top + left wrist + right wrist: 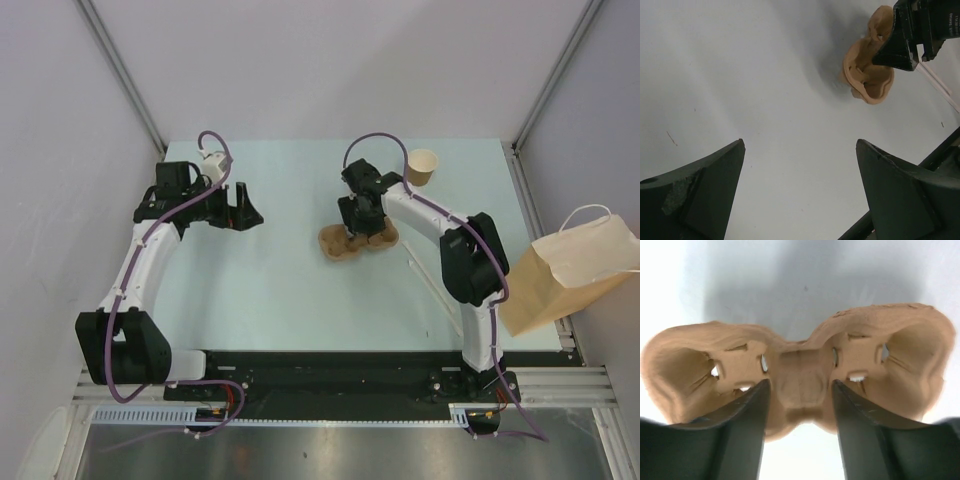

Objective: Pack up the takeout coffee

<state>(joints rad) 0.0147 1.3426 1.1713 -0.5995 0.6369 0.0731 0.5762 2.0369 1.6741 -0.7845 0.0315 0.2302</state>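
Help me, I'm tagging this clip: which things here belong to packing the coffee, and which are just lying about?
Belong to the job: paper cup; cup carrier; paper bag.
Lying about: thin white sticks, purpose unclear.

Left hand [800,145] spread wide, cup carrier [865,77] beyond (right hand [912,52] over it)

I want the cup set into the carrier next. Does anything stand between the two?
Yes. The right gripper hangs over the carrier, jaws either side of its middle, and that arm's forearm crosses between the cup and the carrier. Nothing else visible lies between them.
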